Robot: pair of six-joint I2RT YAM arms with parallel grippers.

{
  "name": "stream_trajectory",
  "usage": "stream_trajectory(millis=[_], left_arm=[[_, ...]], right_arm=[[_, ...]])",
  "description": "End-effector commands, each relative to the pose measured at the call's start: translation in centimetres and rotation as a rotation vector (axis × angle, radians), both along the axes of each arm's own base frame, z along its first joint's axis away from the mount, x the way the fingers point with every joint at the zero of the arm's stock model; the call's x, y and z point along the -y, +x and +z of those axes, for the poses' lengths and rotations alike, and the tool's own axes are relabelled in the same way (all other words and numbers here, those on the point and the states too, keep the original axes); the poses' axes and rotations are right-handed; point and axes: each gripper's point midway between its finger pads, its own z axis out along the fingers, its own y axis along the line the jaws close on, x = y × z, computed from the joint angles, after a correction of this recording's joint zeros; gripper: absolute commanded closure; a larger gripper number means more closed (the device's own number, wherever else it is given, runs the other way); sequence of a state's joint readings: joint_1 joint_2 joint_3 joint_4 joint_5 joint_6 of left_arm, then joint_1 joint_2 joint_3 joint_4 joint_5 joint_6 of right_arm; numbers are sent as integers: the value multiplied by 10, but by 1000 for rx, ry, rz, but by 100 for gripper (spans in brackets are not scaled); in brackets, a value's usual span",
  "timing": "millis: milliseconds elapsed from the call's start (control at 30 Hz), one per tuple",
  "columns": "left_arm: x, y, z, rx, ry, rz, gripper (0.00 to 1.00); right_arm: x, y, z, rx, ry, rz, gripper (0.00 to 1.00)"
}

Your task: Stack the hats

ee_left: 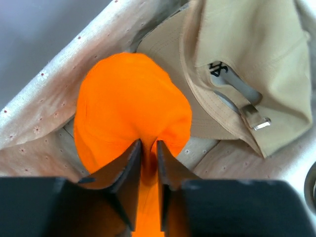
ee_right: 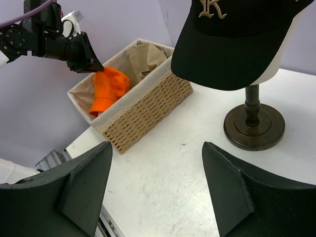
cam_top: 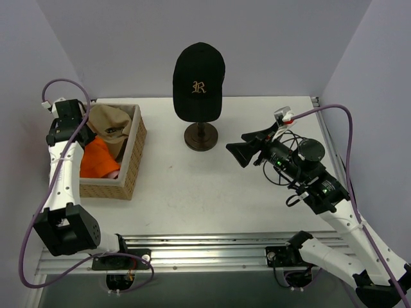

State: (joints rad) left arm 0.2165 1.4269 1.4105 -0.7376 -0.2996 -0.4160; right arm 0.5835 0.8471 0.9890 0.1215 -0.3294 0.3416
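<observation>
A black cap with a gold "R" [cam_top: 199, 80] sits on the head form in the middle of the table. In the wicker basket [cam_top: 133, 160] at the left lie a tan cap [cam_top: 110, 122] and a bright orange hat [cam_top: 96, 160]. My left gripper [ee_left: 148, 143] reaches into the basket and is shut on a pinched fold of the orange hat [ee_left: 131, 98], with the tan cap [ee_left: 247, 64] beside it. My right gripper [ee_right: 157, 144] hangs open above the bare table, right of the stand, holding nothing. A bit of pink shows under the orange hat.
The head form's dark round stand [cam_top: 201, 136] rises from the table's middle. The basket's cloth-lined rim [ee_right: 133, 94] stands around the left gripper. Walls close in behind and on both sides. A metal rail [cam_top: 212, 247] runs along the near edge.
</observation>
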Motion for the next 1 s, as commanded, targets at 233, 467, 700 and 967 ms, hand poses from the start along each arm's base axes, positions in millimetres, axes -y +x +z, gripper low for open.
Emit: stream_trajectory(millis=[233,467,700,967], left_arm=[[6,-10,96,275,62,-4,98],[8,-4,72,180,39,-37,53],[4,14,19,69,8,-19,52],[-3,19,-16,-35,-3,7,53]], right_arm=[[-21,10,14,-3,46,14,32],[-65,-7,22,17,10,44,32],[-90,-20,3,12,-63,71,31],[-81,-26,8,37,-61,64,31]])
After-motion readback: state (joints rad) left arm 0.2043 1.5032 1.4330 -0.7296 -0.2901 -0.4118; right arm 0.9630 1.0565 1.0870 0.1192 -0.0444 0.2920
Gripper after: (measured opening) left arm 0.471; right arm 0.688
